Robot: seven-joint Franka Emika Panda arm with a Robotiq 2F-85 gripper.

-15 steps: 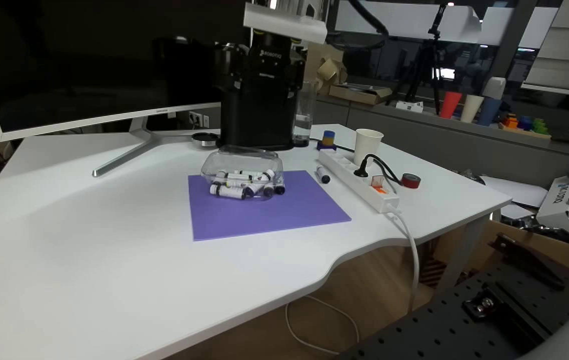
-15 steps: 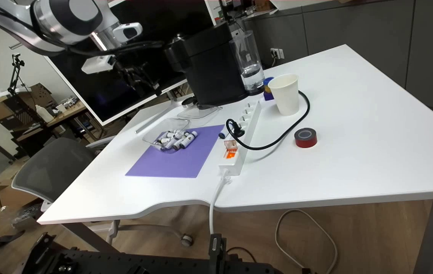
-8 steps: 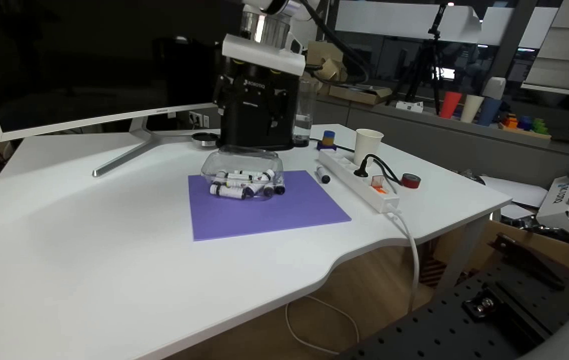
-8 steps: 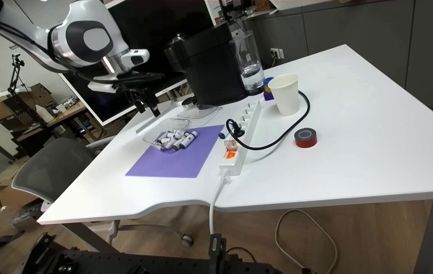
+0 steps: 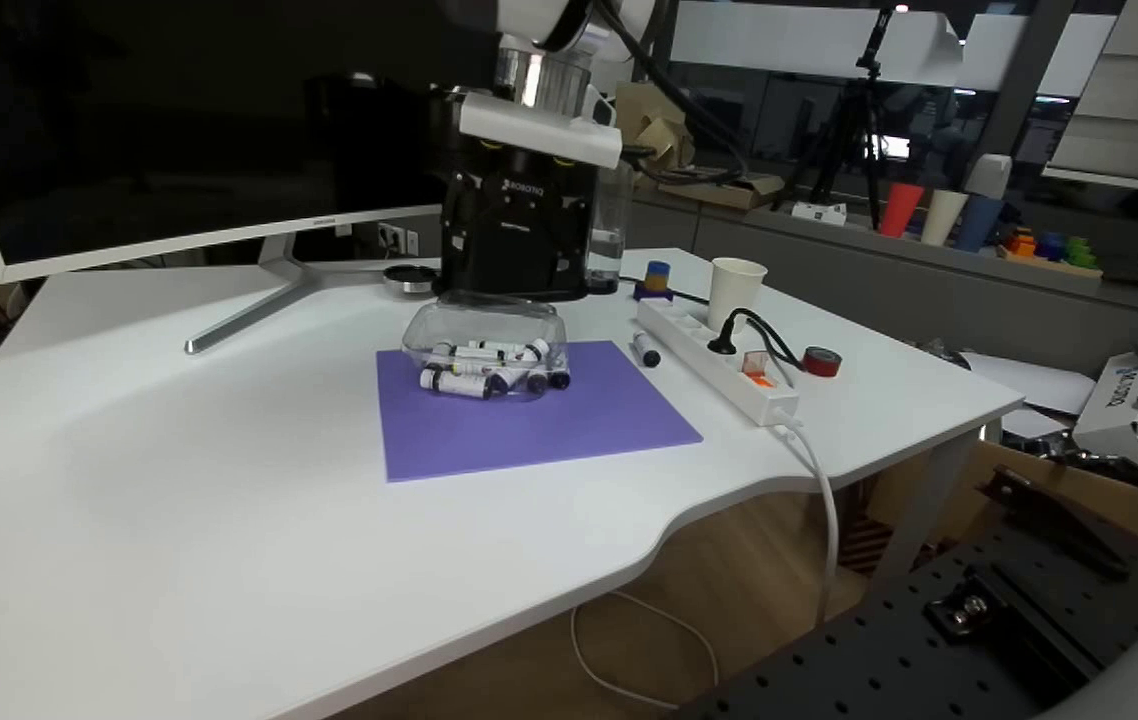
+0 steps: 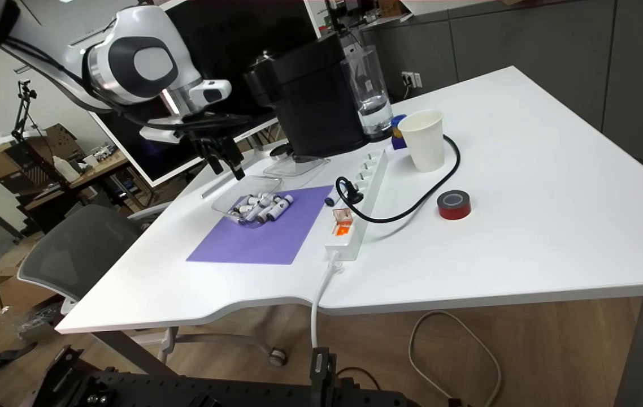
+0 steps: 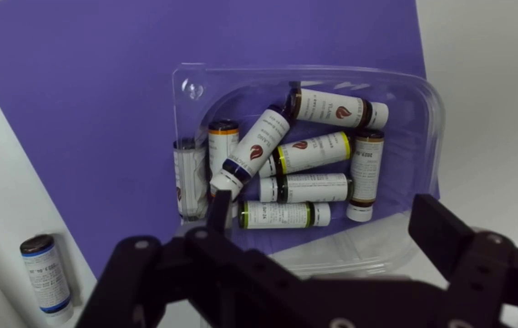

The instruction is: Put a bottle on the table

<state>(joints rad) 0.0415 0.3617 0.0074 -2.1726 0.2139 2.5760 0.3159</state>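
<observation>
"The bottle lying slantwise across its neighbours is my guess for the pick. What comes nearest in the wrist view?"

"The end effector, along the bottom of the frame. Its fingers stand wide apart and grip nothing."

"And past it?"

"That bottle, mid-frame, inside a plastic tub with several others. My worry is the finger at lower right: it overlaps the tub's rim in this view, so a straight drop might catch the plastic and drag the lot. Only a little height is left above the rim."

"The crowding bothers me too. Squeeze there and a neighbour could wedge in, or the round sides could roll and slip."

"Next comes the purple mat, under the tub. Let go over that and it's hardly on the tabletop."

"A loose bottle already lies there, lower left of the frame."

"Ours, released too high, might roll off line."

"And behind?"

"A black coffee machine, top centre in an exterior view, near the end effector; a careless swing could bump it."
</observation>
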